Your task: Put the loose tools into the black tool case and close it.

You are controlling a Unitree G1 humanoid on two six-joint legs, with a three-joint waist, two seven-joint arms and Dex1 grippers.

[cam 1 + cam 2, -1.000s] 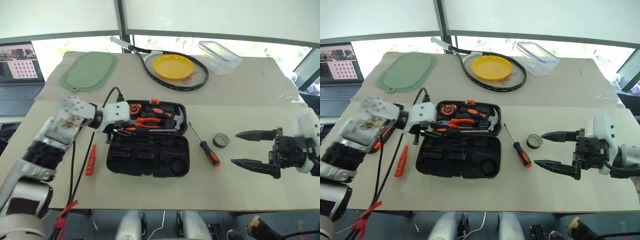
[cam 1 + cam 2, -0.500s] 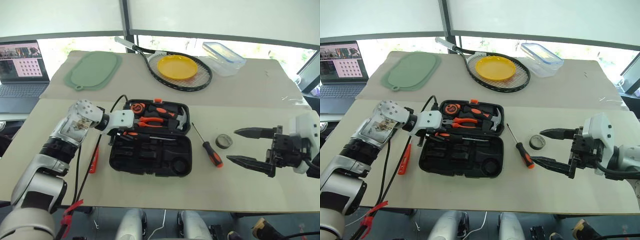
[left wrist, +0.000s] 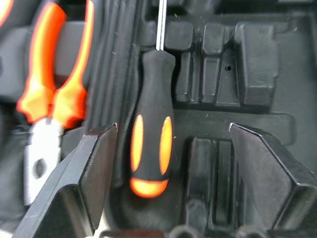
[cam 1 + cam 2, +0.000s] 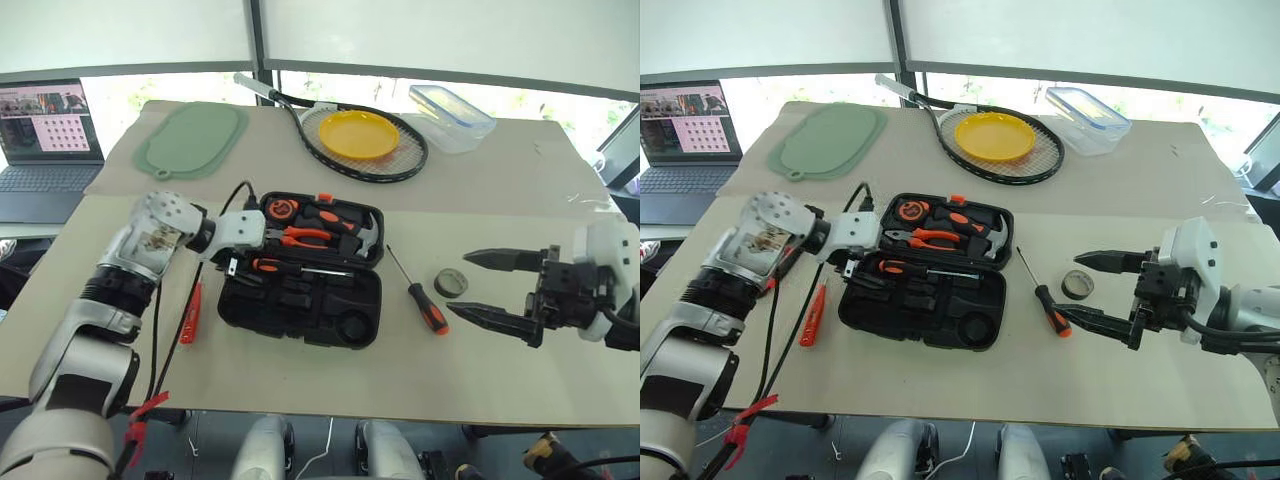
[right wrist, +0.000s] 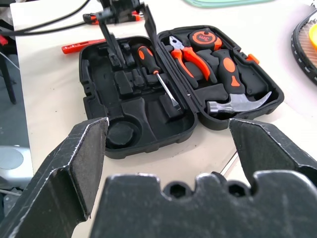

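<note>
In the head views I see that my left gripper (image 4: 232, 268) has just let go: a second ago its fingers were closed on a screwdriver with black-orange handle (image 4: 266, 265) at the left end of the black tool case (image 4: 300, 312), and now they stand apart, with the screwdriver lying along the hinge side of the near half. So one loose tool is placed. Four are still out on the beige table (image 4: 300, 375): a second screwdriver (image 4: 420, 304) just right of the case, a small grey tape roll (image 4: 451, 282) beside it, a black-orange tool behind my left arm, and a slim orange tool (image 4: 190, 313) left of the case; I think it is the tester, but it is thin and partly behind a cable. My right gripper (image 4: 488, 291) hangs open and empty near the roll, as it was before. In the left wrist view the handle (image 3: 151, 144) is smooth and rounded, with two oval orange inlays and a thin steel shaft, and it sits between my parted fingers (image 3: 94, 173), not touching them. The case plastic is matte black, with blocky moulded slots. In the right wrist view the case (image 5: 148, 124) lies fully open, a round recess in the near half, pliers (image 5: 190, 54) and a shiny hammer head (image 5: 237, 104) in the other.
</note>
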